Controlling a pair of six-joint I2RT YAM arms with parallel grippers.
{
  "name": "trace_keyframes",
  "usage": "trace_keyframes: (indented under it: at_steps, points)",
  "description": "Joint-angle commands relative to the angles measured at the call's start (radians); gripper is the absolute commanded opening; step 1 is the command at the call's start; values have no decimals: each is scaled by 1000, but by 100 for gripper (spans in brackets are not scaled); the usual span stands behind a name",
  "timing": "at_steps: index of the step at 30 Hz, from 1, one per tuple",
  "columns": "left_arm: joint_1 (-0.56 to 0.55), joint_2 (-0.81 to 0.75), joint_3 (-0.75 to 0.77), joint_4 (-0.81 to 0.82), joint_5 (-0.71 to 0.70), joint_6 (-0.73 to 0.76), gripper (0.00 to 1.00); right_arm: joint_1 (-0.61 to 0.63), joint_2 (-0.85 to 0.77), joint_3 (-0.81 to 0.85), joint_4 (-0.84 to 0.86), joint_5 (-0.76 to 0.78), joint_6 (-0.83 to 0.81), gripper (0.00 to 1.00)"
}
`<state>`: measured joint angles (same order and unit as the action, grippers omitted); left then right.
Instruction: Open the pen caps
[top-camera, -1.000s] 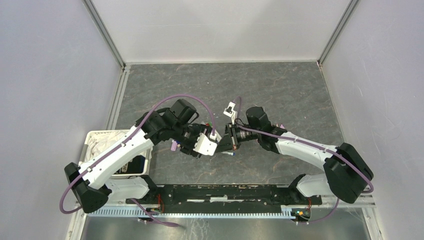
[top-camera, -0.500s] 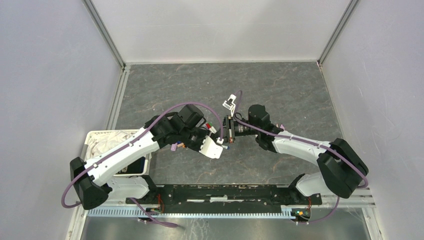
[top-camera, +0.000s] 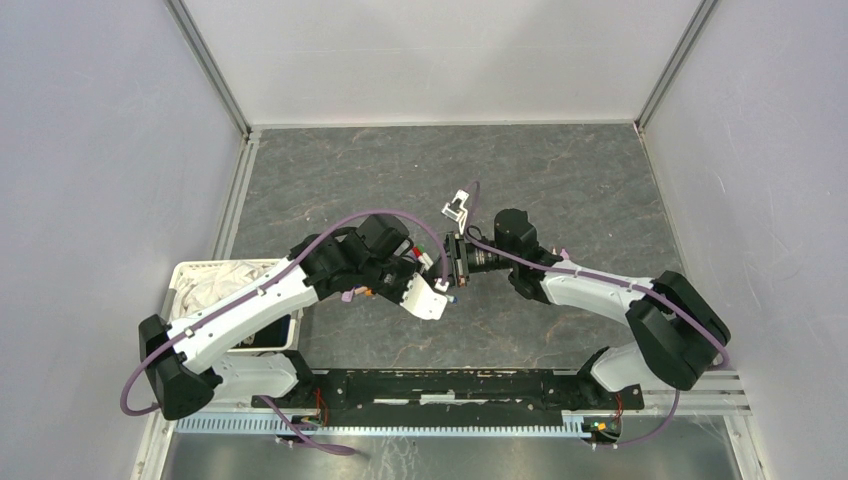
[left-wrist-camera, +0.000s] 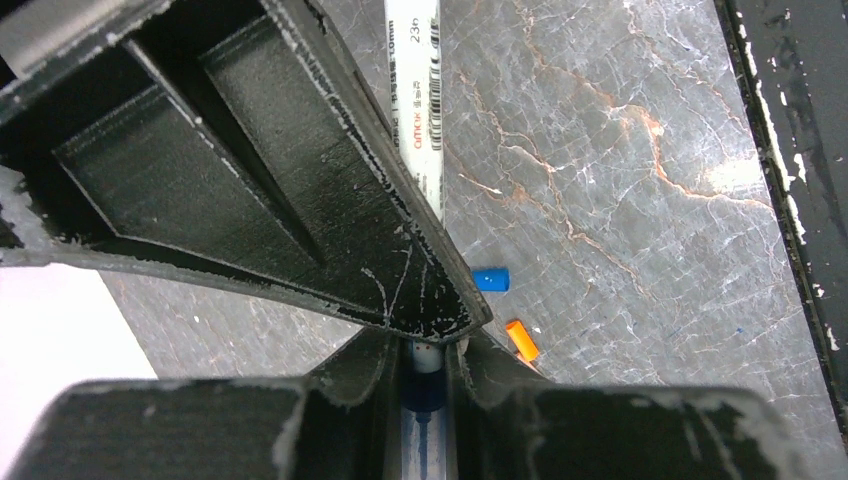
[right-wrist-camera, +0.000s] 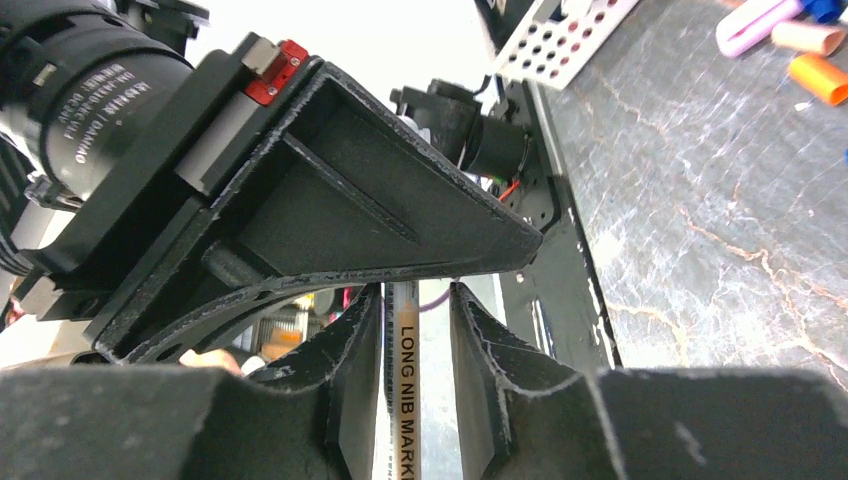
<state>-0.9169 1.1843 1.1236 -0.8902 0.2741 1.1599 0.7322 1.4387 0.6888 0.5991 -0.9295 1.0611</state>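
My left pincer (left-wrist-camera: 425, 378) had just pinched the pen (left-wrist-camera: 412, 90) by its blue end, above the loose blue cap (left-wrist-camera: 490, 279), while my right pincer (right-wrist-camera: 412, 335) spread off its barrel, which I read as a handover before the pull.

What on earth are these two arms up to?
The left gripper and right gripper meet above the table, both around one white pen. The left is clamped on its dark blue end, while the right's jaws stand slightly apart around the barrel. A blue cap and an orange cap lie loose on the table below.
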Motion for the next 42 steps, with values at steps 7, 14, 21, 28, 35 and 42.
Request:
trace_keyframes:
  at_steps: [7,14,21,28,35,42]
  points:
    - [-20,-16,31,-66,58,127,3,59,102,161,-75,-131,-111,20]
    - [-19,-31,30,-95,-7,104,33,54,86,107,-60,-130,-105,0]
    - [-19,-55,39,-102,-47,115,38,52,73,81,-62,-129,-110,0]
    - [-20,-42,68,-117,8,107,35,50,77,98,-62,-117,-103,0]
    - [-22,-46,68,-115,39,105,31,50,89,108,-50,-102,-83,0]
    - [-31,-54,55,-116,47,100,7,53,114,120,-2,-94,-48,9]
